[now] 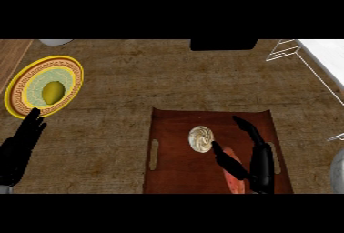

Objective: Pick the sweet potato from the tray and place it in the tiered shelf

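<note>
On the dark red-brown rectangular tray (pixel 168 175) at the worktop's near edge, the reddish-orange sweet potato (pixel 235 181) lies under the black right hand (pixel 259 166), whose thumb and fingers spread wide above it, beside a round cream spiral-patterned bun (pixel 200 139). The black left hand (pixel 20 145) rests open at the brown, woven-looking worktop's (pixel 134 77) left edge, below a yellow-rimmed patterned plate (pixel 27 91) carrying an olive-yellow object (pixel 52 92); the white wire tiered shelf (pixel 295 52) stands at the far right corner.
</note>
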`<state>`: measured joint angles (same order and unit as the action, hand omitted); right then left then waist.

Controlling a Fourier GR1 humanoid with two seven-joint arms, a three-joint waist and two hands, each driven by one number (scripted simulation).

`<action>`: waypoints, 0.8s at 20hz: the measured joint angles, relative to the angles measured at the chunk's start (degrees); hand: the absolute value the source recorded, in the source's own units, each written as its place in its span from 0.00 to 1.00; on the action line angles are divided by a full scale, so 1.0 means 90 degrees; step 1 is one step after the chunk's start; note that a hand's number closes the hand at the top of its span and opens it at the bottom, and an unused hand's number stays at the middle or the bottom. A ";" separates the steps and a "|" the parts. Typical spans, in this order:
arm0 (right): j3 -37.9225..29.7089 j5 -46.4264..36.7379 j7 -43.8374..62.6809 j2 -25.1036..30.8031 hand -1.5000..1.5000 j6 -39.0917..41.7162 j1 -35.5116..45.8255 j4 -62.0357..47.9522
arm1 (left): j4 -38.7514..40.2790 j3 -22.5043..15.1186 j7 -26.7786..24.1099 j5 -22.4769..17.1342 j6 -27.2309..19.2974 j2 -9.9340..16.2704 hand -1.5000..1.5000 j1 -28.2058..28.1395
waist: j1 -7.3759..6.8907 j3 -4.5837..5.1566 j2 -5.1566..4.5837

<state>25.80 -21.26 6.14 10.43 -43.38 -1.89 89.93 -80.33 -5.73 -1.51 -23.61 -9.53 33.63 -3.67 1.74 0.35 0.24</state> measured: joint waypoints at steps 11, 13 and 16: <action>0.0452 -0.3815 0.3254 -0.0071 0.00 0.0691 -0.0893 0.0422 | 0.0014 -0.0057 0.0188 0.0089 -0.0060 -0.0075 0.50 0.0075 | 0.0006 0.0038 0.0022; 0.0544 -0.4211 0.3855 -0.0047 0.00 0.1400 -0.0938 0.0594 | 0.0002 -0.0047 0.0224 0.0089 -0.0052 -0.0058 0.50 0.0106 | -0.0025 0.0038 0.0017; 0.0755 -0.4563 0.4654 0.0022 0.00 0.2646 -0.0935 0.0804 | -0.0012 -0.0111 0.0215 0.0128 -0.0036 -0.0107 0.50 0.0140 | -0.0097 0.0043 0.0003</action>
<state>32.59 -62.33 48.03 10.62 -19.57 -10.31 97.17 -80.44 -6.72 0.42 -22.45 -9.85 32.67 -2.40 0.87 0.74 0.26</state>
